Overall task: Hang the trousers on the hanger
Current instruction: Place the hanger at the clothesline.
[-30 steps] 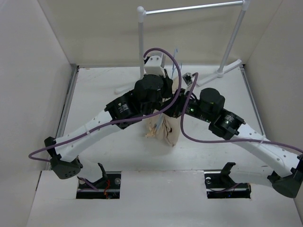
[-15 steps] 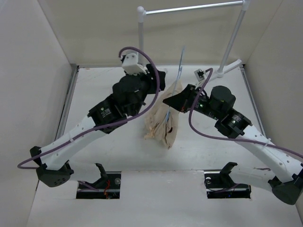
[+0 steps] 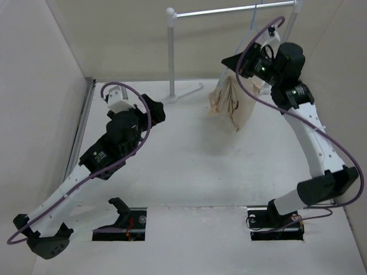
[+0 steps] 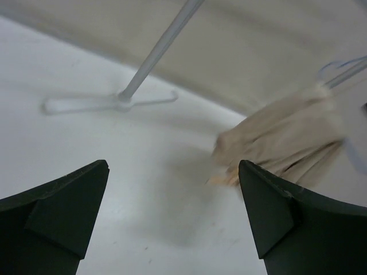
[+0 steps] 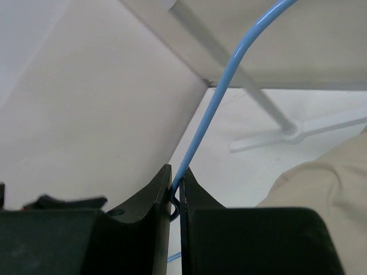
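Raised and moved back toward the rack since a second ago, the right gripper clamps the hanger, trousers hanging from it beside the rack; left gripper spread wide, empty.

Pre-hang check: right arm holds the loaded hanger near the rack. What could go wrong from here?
The right tool pinches only the thin wire of the hanger, so it could twist or slip. The trousers hang bunched and might slide off. The left tool is open and well apart, so it likely couldn't catch them.
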`<act>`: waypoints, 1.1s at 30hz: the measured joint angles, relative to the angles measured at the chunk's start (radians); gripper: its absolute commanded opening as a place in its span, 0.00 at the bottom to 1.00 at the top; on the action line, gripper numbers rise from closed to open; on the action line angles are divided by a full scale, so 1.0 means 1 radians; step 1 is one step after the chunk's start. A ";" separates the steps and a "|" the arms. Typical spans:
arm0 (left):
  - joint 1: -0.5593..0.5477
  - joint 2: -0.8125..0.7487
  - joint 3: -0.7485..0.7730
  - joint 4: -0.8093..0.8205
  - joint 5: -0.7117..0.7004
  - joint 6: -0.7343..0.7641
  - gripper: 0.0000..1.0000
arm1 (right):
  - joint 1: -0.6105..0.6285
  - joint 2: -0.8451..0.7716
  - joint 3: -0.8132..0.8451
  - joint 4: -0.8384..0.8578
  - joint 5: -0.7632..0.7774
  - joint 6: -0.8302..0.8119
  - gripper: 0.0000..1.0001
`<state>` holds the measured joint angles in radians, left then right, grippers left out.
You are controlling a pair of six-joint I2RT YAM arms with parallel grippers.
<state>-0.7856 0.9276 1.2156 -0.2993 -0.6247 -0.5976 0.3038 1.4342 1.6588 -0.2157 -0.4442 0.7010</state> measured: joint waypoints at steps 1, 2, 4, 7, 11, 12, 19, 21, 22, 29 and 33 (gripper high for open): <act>0.014 -0.013 -0.043 -0.022 0.008 -0.023 1.00 | -0.025 0.047 0.062 -0.016 -0.006 -0.014 0.03; 0.027 -0.016 -0.084 -0.038 0.020 -0.042 1.00 | -0.046 0.089 0.114 -0.028 -0.010 -0.025 0.03; 0.054 -0.029 -0.179 -0.081 0.048 -0.082 1.00 | -0.084 0.179 0.224 -0.060 -0.021 -0.045 0.03; 0.095 -0.068 -0.308 -0.127 0.105 -0.136 1.00 | -0.121 0.291 0.348 -0.107 -0.041 -0.063 0.03; 0.153 -0.127 -0.422 -0.156 0.189 -0.201 1.00 | -0.159 0.412 0.460 -0.168 -0.066 -0.077 0.03; 0.165 -0.135 -0.438 -0.157 0.206 -0.211 1.00 | -0.167 0.433 0.473 -0.180 -0.070 -0.079 0.03; 0.227 -0.120 -0.485 -0.153 0.319 -0.252 1.00 | -0.193 0.490 0.451 -0.208 -0.077 -0.089 0.07; 0.241 -0.105 -0.494 -0.151 0.348 -0.259 1.00 | -0.192 0.489 0.424 -0.184 -0.072 -0.095 0.16; 0.247 -0.098 -0.498 -0.149 0.361 -0.262 1.00 | -0.192 0.489 0.412 -0.174 -0.068 -0.096 0.22; 0.304 -0.066 -0.503 -0.151 0.409 -0.274 1.00 | -0.192 0.478 0.362 -0.157 -0.033 -0.096 0.71; 0.328 -0.058 -0.502 -0.152 0.418 -0.275 1.00 | -0.192 0.428 0.311 -0.156 -0.002 -0.099 1.00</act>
<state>-0.4576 0.8692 0.7139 -0.4511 -0.2066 -0.8730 0.1116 1.8622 1.9701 -0.3721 -0.4461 0.6022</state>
